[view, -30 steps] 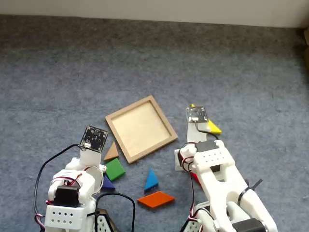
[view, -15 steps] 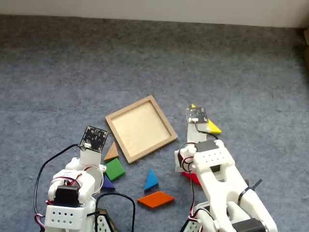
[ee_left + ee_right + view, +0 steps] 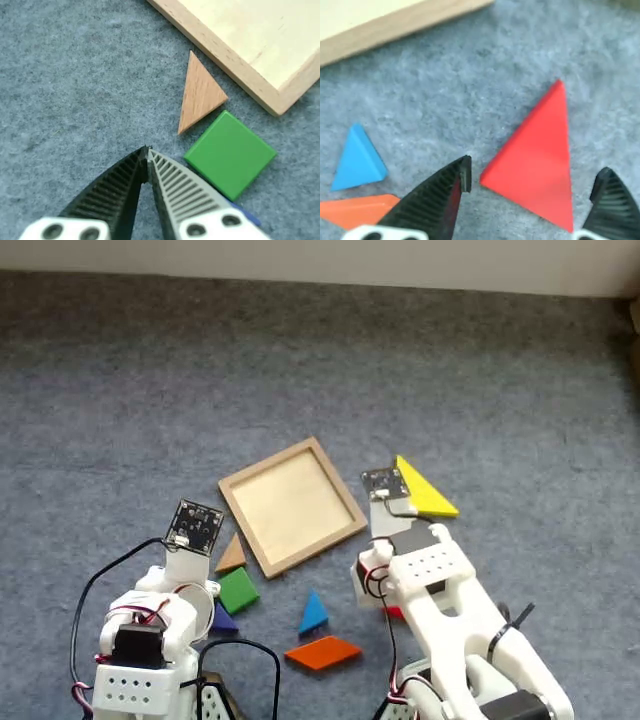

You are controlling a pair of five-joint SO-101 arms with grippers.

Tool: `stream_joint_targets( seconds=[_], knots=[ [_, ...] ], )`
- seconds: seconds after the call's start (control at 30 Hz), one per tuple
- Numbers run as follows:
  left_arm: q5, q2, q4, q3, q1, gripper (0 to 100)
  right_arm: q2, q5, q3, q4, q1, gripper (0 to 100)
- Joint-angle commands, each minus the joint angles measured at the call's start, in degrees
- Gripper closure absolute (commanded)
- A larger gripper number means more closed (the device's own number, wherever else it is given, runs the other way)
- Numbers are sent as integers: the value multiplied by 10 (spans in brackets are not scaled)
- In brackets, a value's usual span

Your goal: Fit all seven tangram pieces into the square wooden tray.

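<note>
The square wooden tray [image 3: 290, 505] lies mid-table with nothing in it. My left gripper [image 3: 147, 152] is shut with nothing in it, low over the carpet, close to a wooden triangle [image 3: 199, 95] and a green square [image 3: 230, 154]. A dark blue piece [image 3: 224, 620] peeks out beside the green square [image 3: 238, 590]. My right gripper [image 3: 535, 177] is open, its fingers on either side of the red triangle [image 3: 537, 160] without touching it. A yellow triangle [image 3: 425, 490] lies right of the tray. A blue triangle [image 3: 313, 612] and an orange parallelogram [image 3: 322, 651] lie in front of the tray.
Grey carpet covers the table. The tray's wooden rim [image 3: 395, 25] is a short way from the right gripper, and its corner [image 3: 280, 102] is near the left one. Open carpet stretches behind the tray and to both sides.
The right arm has swung left toward the tray, uncovering most of the yellow triangle. The left arm has kept still.
</note>
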Motion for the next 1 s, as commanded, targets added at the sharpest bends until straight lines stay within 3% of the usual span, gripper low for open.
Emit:
stream_joint_targets(
  seconds=[0.0, 0.67, 0.97],
  knots=[
    [-5, -22, 2, 11, 7, 995, -11, 28, 7, 3, -7, 635],
    [-5, -22, 2, 11, 7, 995, -5, 64, 15, 7, 22, 635],
    [-5, -22, 2, 11, 7, 995, -7, 98, 15, 25, 22, 695]
  ],
)
